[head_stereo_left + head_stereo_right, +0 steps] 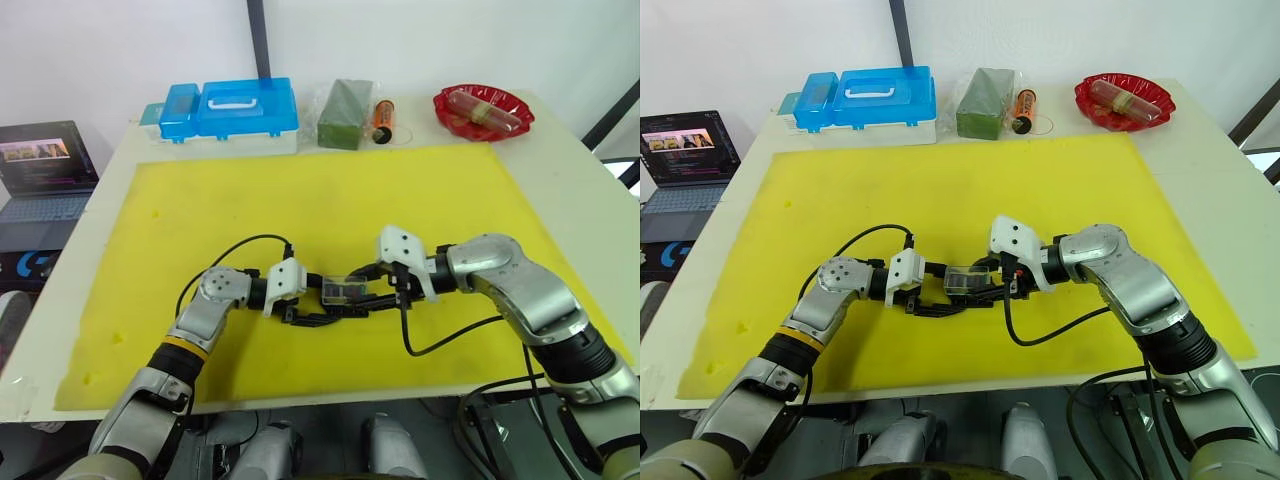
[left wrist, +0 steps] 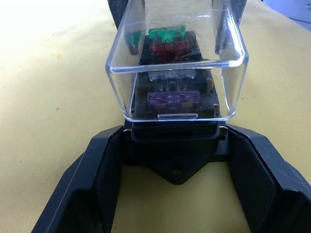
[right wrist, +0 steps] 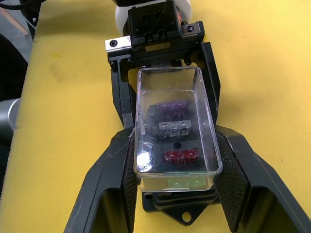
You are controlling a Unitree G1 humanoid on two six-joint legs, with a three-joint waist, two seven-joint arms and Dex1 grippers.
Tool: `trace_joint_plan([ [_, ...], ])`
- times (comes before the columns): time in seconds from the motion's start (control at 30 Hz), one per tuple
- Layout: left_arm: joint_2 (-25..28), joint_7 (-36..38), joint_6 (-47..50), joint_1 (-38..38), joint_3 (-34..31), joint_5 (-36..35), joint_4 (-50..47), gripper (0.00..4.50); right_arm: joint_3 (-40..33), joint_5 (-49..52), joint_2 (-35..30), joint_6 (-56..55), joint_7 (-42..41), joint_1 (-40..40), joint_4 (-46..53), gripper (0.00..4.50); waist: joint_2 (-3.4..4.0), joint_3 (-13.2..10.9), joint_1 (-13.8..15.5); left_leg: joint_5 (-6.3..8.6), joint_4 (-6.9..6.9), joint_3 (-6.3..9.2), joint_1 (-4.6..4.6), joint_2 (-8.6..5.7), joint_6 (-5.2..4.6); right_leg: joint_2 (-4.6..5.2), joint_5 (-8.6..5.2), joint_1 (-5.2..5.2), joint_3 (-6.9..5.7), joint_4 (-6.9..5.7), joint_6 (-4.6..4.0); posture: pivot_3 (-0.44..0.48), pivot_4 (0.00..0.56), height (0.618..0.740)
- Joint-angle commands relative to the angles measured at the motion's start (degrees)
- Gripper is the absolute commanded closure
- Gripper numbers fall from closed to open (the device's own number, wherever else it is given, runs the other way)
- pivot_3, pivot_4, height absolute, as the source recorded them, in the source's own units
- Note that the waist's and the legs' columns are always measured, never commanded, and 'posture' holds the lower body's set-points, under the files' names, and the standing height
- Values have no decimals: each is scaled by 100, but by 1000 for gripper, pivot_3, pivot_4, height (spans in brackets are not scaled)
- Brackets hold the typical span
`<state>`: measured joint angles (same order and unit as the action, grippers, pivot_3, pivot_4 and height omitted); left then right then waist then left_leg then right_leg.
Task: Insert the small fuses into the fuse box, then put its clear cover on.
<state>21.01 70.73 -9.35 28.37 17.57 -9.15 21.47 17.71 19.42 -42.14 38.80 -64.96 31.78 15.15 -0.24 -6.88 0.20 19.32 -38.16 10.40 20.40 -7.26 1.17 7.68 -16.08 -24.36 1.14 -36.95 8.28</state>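
At the middle of the yellow mat (image 1: 300,190) my two grippers meet end to end around the fuse box (image 2: 175,150), a small black block. The clear cover (image 3: 146,121) sits over its top face. Through the cover I see the small fuses standing in the slots: green (image 2: 166,34), red (image 2: 167,48), pale whitish (image 2: 170,75) and purple (image 2: 174,99). My left gripper (image 1: 320,312) is shut on the black base from the left. My right gripper (image 3: 174,141) is shut on the cover's two long sides from the right.
Along the table's far edge stand a blue case with a white handle (image 1: 235,108), a green block (image 1: 345,115), an orange-and-black cylinder (image 1: 382,118) and a red dish (image 1: 483,110). A laptop (image 1: 45,170) sits off the table's left side.
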Motion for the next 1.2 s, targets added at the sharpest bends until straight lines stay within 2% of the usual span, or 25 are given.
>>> trace_joint_plan([
  [0.03,140,-80,78,-90,36,234,157,1707,-14,-53,-25,-119,-55,14,-14,2694,0,0,1,0,0,0,0,0,0,0,0,0,0,0,0,0,150,740],
  [0.83,129,-137,126,-114,30,227,118,1707,46,-305,138,-632,-227,-62,-524,2694,0,0,3,0,0,0,-1,0,0,0,0,0,0,0,0,0,150,740],
  [1.2,124,-163,110,-105,35,247,154,1707,48,-431,12,-827,-288,-221,-720,2694,0,2,4,0,0,0,-2,-1,0,0,0,1,0,0,0,0,150,740],
])
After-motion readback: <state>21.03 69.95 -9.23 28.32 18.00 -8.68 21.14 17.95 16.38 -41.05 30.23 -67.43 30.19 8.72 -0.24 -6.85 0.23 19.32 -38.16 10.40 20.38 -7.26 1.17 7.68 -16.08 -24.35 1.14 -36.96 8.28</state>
